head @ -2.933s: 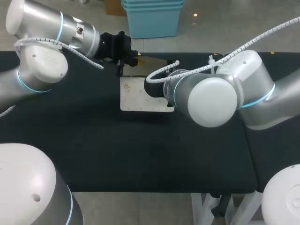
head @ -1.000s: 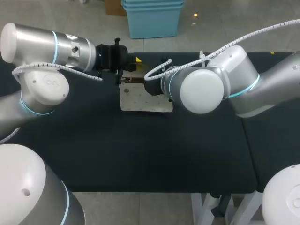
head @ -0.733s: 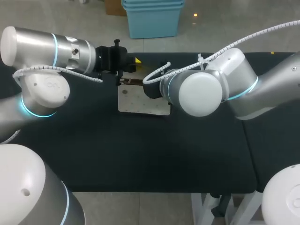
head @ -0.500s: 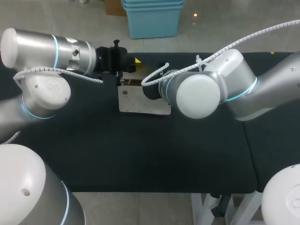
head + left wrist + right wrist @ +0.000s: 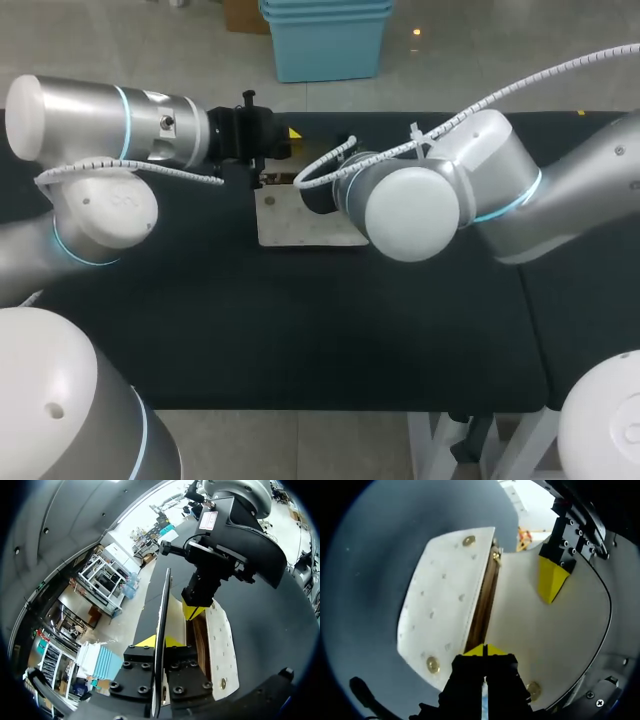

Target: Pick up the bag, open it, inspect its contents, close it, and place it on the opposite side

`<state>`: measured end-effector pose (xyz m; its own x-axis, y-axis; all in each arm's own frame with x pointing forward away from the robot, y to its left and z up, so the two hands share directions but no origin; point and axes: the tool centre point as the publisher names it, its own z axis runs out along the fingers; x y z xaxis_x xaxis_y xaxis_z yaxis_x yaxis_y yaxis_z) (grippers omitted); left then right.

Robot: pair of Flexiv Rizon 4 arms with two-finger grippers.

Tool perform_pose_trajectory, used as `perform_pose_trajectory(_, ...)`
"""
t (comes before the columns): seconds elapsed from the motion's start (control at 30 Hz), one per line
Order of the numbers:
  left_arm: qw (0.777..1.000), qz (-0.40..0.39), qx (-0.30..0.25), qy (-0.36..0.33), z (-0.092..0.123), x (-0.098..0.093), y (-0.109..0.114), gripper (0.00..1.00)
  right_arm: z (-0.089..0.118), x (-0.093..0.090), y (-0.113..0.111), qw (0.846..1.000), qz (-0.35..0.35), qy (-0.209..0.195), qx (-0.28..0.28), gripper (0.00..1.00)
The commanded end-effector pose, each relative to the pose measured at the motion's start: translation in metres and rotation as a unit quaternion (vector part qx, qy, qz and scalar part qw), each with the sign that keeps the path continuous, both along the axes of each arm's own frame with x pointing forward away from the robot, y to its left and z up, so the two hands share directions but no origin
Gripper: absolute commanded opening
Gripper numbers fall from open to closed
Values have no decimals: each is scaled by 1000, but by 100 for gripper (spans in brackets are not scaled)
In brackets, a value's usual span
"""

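White and set with brass studs, the bag sits at the far middle of the black table. It seems to rest there rather than hang clear, though I cannot be sure. The left gripper has its fingers closed on the flap, which stands up on edge, thin as a blade in the left wrist view. The right gripper has its fingers pressed together at the near end of the mouth. I judge that they nip the bag's lip there, but the wall is seen edge-on, so this is less plain than on the left. Between the flap and the front panel a narrow brown gap shows, so the bag is open, but only a little. Nothing inside can be made out in either wrist view. By my reckoning the task is near its middle. Both grippers have hold of the bag and the mouth is parted, so the step in hand is the opening passing into the look inside. Left to do are a proper view of the contents, the closing of the flap over the panel, and the carry to the opposite side of the table. None of these shows as begun.
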<state>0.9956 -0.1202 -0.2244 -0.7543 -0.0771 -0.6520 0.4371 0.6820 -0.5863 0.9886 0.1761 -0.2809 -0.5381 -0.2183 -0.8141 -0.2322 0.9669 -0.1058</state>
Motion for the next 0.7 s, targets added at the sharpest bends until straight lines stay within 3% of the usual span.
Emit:
perform_pose_trajectory(0.03, 1000, -3, -9, 8, 2, 1, -1, 0, -9, 1, -2, 1000, 0, 1, 0, 0)
perform_pose_trajectory(0.27, 996, -36, -37, 78, 10, 4, 3, 0, -10, 2, -4, 1000, -3, 4, -1, 0)
perform_pose_trajectory(0.7, 992, -41, -40, 110, 13, 3, 1, 0, -11, 1, -4, 1000, 0, 19, -15, 0)
